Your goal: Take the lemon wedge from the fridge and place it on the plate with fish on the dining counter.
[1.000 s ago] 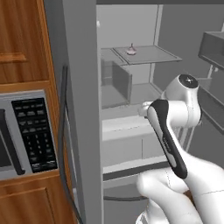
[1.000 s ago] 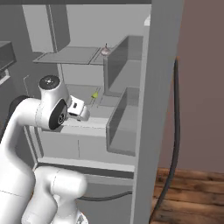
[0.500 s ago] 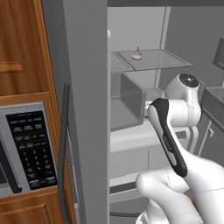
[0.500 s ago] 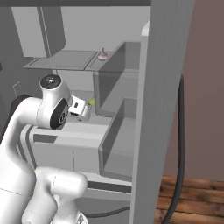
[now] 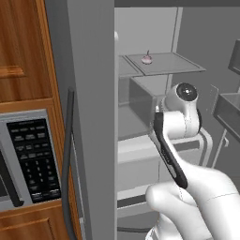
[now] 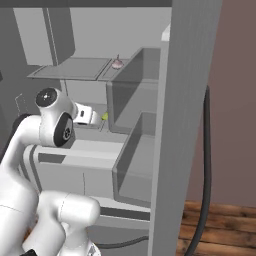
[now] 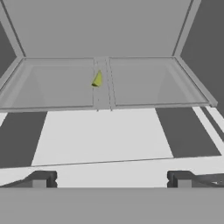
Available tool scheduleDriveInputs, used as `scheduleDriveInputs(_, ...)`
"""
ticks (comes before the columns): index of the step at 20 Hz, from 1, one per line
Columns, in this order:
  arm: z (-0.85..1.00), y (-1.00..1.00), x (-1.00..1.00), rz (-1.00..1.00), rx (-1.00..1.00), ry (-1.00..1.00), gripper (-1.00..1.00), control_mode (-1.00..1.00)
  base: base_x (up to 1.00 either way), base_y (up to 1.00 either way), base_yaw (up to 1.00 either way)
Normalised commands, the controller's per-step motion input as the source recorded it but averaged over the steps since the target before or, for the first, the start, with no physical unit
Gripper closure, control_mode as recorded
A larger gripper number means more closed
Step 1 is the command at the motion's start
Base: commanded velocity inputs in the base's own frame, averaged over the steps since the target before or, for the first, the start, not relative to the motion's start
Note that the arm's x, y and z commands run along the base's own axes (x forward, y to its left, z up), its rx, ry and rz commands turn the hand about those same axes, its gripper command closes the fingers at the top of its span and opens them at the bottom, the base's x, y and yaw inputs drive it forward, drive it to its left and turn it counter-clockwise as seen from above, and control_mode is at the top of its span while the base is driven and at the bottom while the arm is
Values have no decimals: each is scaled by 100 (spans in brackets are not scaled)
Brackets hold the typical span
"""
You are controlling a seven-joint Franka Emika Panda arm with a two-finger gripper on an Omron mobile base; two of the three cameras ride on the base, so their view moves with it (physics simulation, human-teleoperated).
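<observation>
I've got the hand [image 7: 111, 179] wide open, holding nothing, aimed into the fridge [image 5: 89, 93] at shelf level for a straight-in reach. Lemon wedge [image 7: 97, 79] sits far back on the shelf [image 7: 144, 83], on the centre seam, well apart from the fingertips [image 7: 41, 178]. Shelf front edge lies between; side walls leave open room.
</observation>
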Motion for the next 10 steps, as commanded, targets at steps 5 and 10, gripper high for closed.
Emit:
scheduleDriveInputs(5,1,10,48,0,3,-1,-100,-100,0,0,0)
scheduleDriveInputs(10,0,22,42,1,2,3,-100,-100,0,0,0)
